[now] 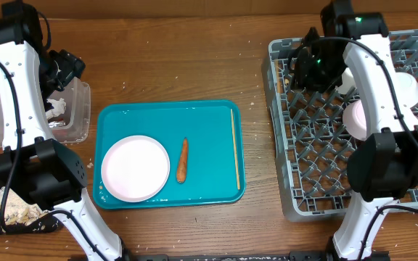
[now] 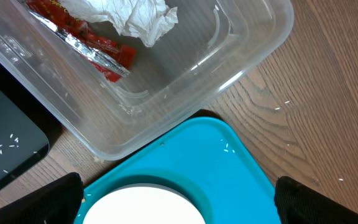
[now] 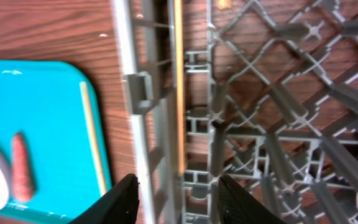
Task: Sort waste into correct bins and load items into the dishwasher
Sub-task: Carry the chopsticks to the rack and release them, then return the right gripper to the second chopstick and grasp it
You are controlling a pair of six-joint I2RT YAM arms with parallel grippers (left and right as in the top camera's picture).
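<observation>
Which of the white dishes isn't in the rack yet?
The large round plate, lying flat on the teal tray beside the carrot. The other white pieces sit in the grey rack, partly behind the right arm.

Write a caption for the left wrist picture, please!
A napkin and red wrapper lie in the clear tub, next to the teal tray with its plate.
</observation>
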